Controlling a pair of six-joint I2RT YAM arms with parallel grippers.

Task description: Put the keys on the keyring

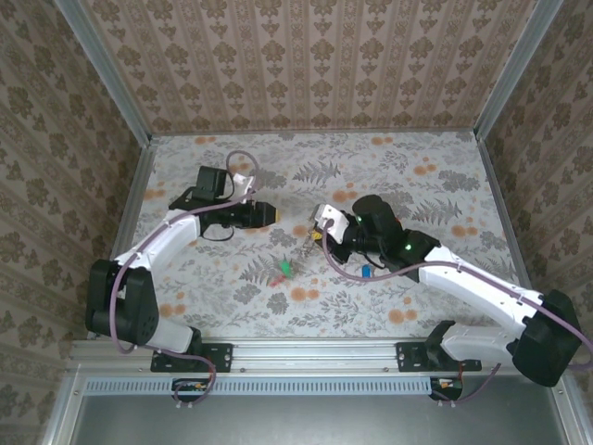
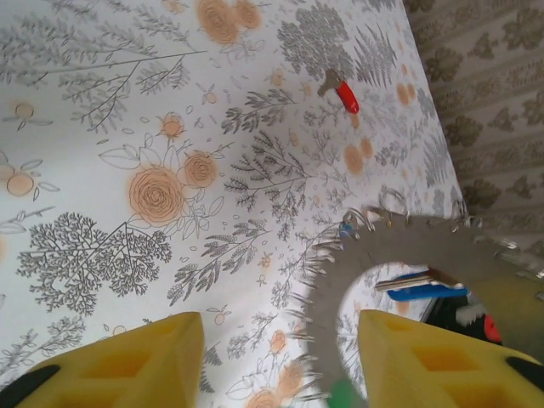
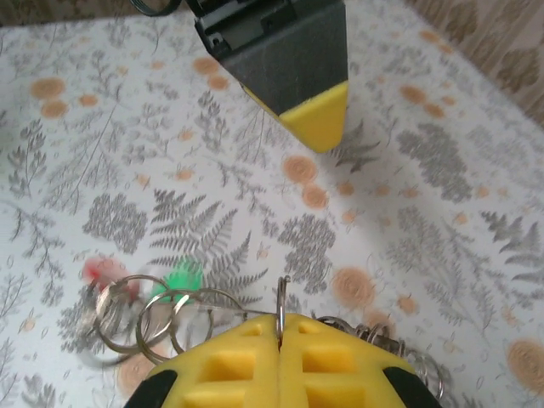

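**Trainee:** What does the overhead view show?

**Operator:** From my console, the left gripper (image 1: 270, 213) sits near the middle of the floral table (image 1: 435, 176), pointing toward 3 o'clock. The right gripper (image 1: 321, 229) lies at its 3 o'clock, near it but apart. The keyring (image 1: 303, 247) trails from the right gripper toward 7 o'clock. It ends in a red tag (image 1: 279, 274) and a green tag (image 1: 288, 268) lying side by side.

**Trainee:** And the hands?

**Operator:** In my right wrist view, the yellow pads (image 3: 229, 365) are pressed together. They pinch one thin wire loop of the keyring, which stands upright from the seam. More loops fan out at 9 o'clock of the pads. In my left wrist view, the two yellow fingers (image 2: 127, 365) stand well apart, unclenched, gripping nothing. The toothed wreath of keys hangs blurred at 1 o'clock of the gap.

**Trainee:** The loose keys?

**Operator:** The red-tagged key (image 2: 344, 92) lies flat on the table at 11 o'clock of the wreath, well apart from it. A blue-tagged key (image 2: 421, 292) shows through the wreath's opening, and I cannot tell whether it is strung or loose. Overhead, a blue tag (image 1: 367, 272) lies on the table at 4 o'clock of the right gripper.
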